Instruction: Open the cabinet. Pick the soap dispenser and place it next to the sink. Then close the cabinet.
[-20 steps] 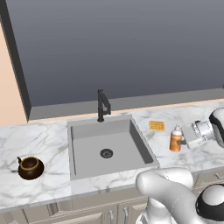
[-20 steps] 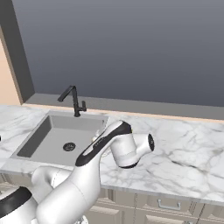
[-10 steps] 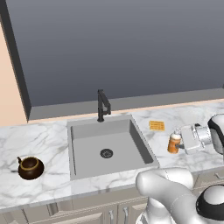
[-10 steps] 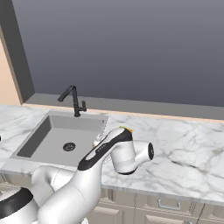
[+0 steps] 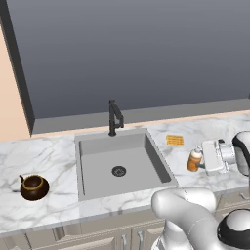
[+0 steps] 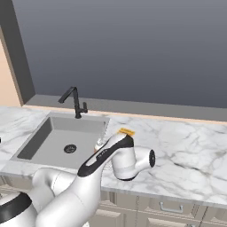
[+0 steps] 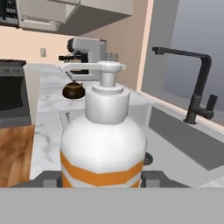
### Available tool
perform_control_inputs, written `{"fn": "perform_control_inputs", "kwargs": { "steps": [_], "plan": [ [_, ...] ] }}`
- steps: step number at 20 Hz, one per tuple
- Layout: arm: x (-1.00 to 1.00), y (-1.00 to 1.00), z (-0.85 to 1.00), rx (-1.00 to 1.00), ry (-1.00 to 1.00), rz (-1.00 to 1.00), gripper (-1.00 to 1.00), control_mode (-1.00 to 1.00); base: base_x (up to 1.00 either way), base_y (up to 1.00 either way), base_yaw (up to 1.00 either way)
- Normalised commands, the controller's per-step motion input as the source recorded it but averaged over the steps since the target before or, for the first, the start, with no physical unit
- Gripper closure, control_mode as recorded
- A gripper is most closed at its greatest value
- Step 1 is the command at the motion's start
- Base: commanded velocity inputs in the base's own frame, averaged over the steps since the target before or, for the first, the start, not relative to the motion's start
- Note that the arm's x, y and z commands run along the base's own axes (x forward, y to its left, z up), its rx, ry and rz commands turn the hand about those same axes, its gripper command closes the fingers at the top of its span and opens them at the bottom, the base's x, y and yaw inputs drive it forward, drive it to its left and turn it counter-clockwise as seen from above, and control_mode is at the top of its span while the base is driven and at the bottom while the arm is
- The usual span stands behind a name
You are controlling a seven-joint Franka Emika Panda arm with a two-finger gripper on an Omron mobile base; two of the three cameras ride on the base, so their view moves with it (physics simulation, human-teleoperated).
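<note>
The soap dispenser, a small orange-brown bottle with a white pump top, stands upright at counter level just right of the sink. My gripper reaches in from the right and is shut on it. In the hand view the soap dispenser sits close up between the fingertips, with the sink and its dark faucet beyond. From the right base view my arm covers most of the soap dispenser, beside the sink. I cannot tell whether its base touches the marble. The cabinet is in view.
A brown kettle sits on the counter left of the sink. An orange sponge lies behind the bottle near the back wall. The faucet rises at the sink's back edge. A coffee machine and a stove show far off.
My hand has moved left toward the sink and slightly down, carrying the bottle with it. The grip has not changed.
</note>
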Motion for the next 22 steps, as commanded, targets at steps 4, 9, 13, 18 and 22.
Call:
{"fn": "perform_control_inputs", "kwargs": {
  "steps": [4,9,13,18,22],
  "plan": [
    [0.06,0.0,0.0,-0.11,0.0,0.0,1.0,-1.0,0.0,0.0,0.0],
    [0.08,0.0,-0.04,-0.08,0.0,0.0,1.0,-1.0,0.0,0.0,0.0],
    [0.15,0.0,-0.28,-0.03,0.0,0.0,1.0,-1.0,0.0,0.0,0.0],
    [0.28,0.0,-0.26,0.0,0.07,0.0,1.0,-1.0,0.0,0.0,0.0],
    [0.33,0.0,-0.25,0.0,0.12,0.0,1.0,-1.0,0.0,0.0,0.0]
  ]
}}
